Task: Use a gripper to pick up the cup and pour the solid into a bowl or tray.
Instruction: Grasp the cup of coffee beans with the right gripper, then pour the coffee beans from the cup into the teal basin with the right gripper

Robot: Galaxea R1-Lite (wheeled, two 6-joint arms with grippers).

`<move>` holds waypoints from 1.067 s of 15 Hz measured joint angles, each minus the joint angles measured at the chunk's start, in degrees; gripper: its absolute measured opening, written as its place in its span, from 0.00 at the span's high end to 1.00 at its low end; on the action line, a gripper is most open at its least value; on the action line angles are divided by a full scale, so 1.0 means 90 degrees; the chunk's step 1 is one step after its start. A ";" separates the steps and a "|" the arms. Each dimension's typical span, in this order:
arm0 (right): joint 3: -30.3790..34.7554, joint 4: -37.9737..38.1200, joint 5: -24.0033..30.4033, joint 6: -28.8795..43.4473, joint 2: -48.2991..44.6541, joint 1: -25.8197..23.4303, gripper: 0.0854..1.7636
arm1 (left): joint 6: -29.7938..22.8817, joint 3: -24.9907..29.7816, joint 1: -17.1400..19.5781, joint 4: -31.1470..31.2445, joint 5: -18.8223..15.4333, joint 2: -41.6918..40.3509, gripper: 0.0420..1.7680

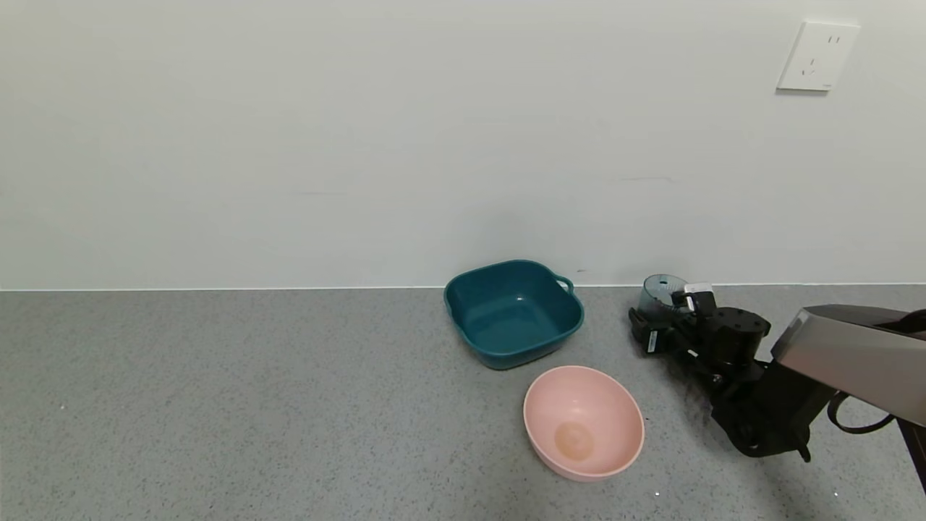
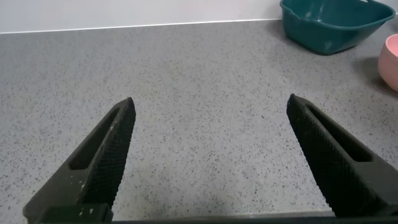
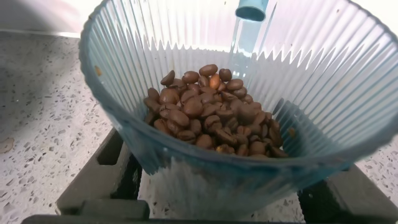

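The grey-blue ribbed cup [image 1: 660,291] stands upright on the counter near the wall, to the right of the teal basin [image 1: 537,350]. My right gripper [image 1: 658,317] has a finger on each side of the cup's lower body and is shut on it. In the right wrist view the cup [image 3: 311,74] fills the frame, with the brown bean-like solid [image 3: 211,112] heaped in its bottom and a finger [image 3: 115,171] against its wall. The basin is empty. My left gripper [image 2: 211,102] is open and empty over bare counter, out of the head view.
A round pink bowl [image 1: 583,421] sits in front of the basin, left of my right arm; it also shows in the left wrist view [image 2: 392,59], beside the basin [image 2: 329,28]. A wall rises just behind the cup and the basin. A socket [image 1: 817,56] is on the wall.
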 joint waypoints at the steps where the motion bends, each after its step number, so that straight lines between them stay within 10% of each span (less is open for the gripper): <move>1: 0.0003 -0.0005 0.0003 0.0000 0.0003 0.0000 0.23 | 0.0000 0.0000 0.0000 -0.0001 0.0000 0.0000 0.01; 16: 0.0184 0.0368 0.0009 -0.0119 -0.0475 -0.0009 0.24 | 0.0000 0.0000 0.0000 0.0000 0.0000 0.0000 0.01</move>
